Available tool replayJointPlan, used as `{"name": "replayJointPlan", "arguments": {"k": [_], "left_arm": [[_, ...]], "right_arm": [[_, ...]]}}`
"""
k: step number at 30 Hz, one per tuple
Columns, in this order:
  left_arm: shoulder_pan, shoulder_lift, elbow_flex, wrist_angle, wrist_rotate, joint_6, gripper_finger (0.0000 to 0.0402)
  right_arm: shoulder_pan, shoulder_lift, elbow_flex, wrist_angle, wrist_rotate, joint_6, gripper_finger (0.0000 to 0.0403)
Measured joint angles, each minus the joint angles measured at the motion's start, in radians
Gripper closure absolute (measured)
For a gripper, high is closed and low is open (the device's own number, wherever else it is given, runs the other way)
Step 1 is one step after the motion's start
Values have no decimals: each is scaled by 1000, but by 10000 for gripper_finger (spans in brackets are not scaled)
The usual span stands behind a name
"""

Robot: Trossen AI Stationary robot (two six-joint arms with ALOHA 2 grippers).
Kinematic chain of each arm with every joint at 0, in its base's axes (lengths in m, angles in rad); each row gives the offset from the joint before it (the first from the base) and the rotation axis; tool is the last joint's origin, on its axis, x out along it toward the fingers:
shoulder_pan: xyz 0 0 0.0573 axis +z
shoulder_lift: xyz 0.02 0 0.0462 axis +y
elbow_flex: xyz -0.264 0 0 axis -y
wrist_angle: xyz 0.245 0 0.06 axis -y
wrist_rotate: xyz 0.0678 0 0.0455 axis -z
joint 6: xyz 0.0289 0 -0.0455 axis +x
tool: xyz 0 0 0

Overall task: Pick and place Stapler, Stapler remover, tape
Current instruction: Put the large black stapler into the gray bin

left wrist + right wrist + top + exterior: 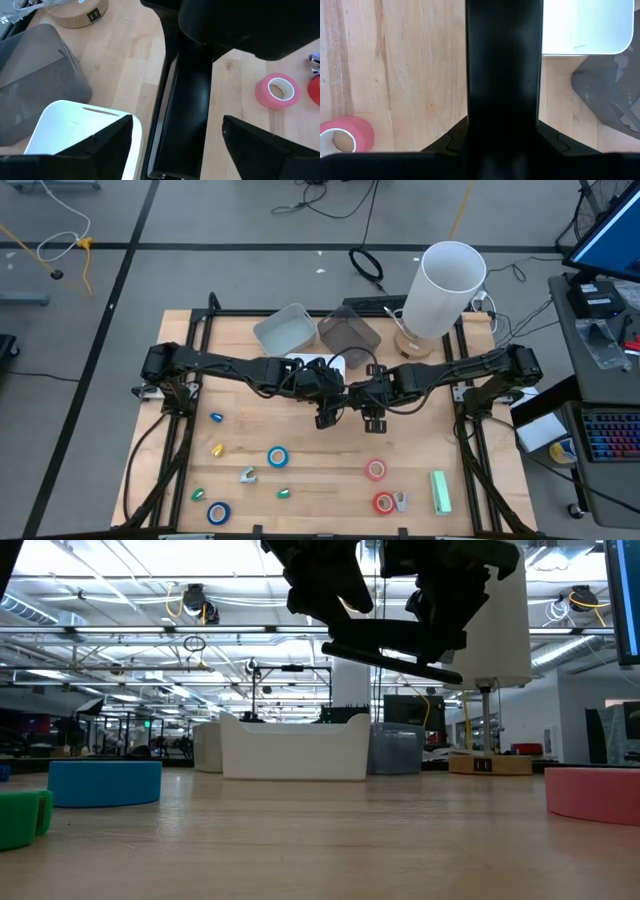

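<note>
Two grippers meet above the middle of the worktop, and between them hangs a long black thing that I take for the stapler (185, 115), lifted clear of the wood and a little tilted. The right gripper (374, 420) is clenched on it. The left gripper (327, 418) is released: its fingers (105, 142) stand wide on both sides of the stapler, with gaps showing, so they do not touch it.

I judge the step in hand to be passing the stapler from the right gripper to the left. The white bin (285, 330) and the grey bin (350, 332) stand side by side near the far edge, just beyond the grippers. Whether a bin is meant for it afterwards, I cannot tell.

To do it well, the left gripper should stay around the stapler and close on it before the right lets go, so that it does not fall. The right arm meanwhile should keep the stapler level, because a long thing held at one end can swing. It should let go here, once the left gripper holds the stapler, and the left arm should then carry it on.

Four rolls of tape wait near the front edge: blue tape (277, 456), a second blue roll (218, 512), pink tape (376, 470) and red tape (384, 502).
</note>
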Motion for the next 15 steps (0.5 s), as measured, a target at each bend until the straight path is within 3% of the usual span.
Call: {"name": "replayJointPlan", "arguments": {"k": [4, 15], "left_arm": [[0, 0, 0, 0, 12, 0, 90], [0, 0, 0, 24, 55, -3, 137]], "right_arm": [[0, 0, 0, 0, 0, 0, 280], [0, 0, 0, 0, -9, 0, 280]]}}
